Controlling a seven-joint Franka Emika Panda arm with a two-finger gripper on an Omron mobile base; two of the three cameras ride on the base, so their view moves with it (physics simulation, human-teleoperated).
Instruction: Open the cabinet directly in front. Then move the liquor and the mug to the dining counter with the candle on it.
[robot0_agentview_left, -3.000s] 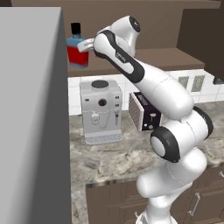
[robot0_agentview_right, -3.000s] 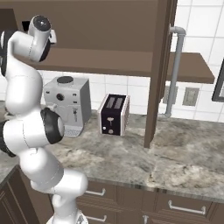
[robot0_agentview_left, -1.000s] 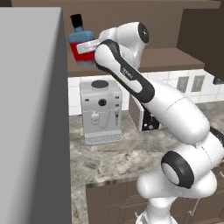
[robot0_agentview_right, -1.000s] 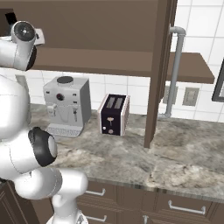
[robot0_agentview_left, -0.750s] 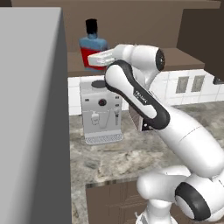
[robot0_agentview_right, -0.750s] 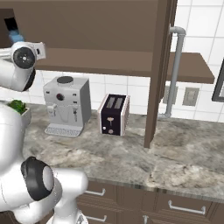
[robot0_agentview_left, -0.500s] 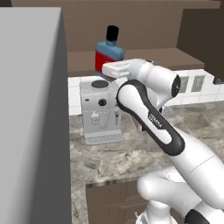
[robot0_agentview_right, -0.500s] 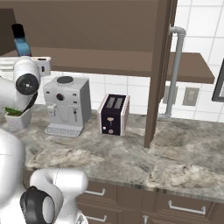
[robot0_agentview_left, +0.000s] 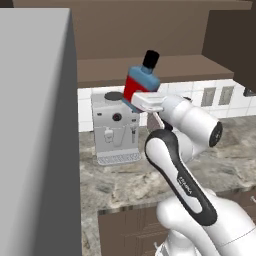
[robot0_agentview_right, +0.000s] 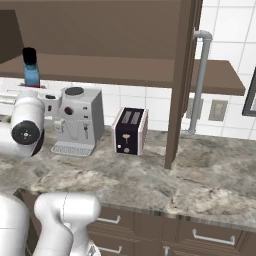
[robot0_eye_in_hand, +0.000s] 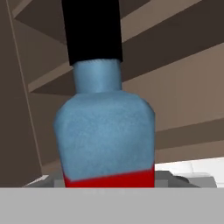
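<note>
My pincer (robot0_agentview_left: 141, 101) grips the liquor (robot0_agentview_left: 140, 82), tilted, in the air; a coffee machine (robot0_agentview_left: 114, 128) stands just below it on the table (robot0_agentview_left: 235, 160).

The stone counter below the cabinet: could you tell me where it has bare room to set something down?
Bare counter lies right of the open cabinet door, and along the front edge before the coffee machine and toaster. It is crowded against the wall, where those two stand.
</note>
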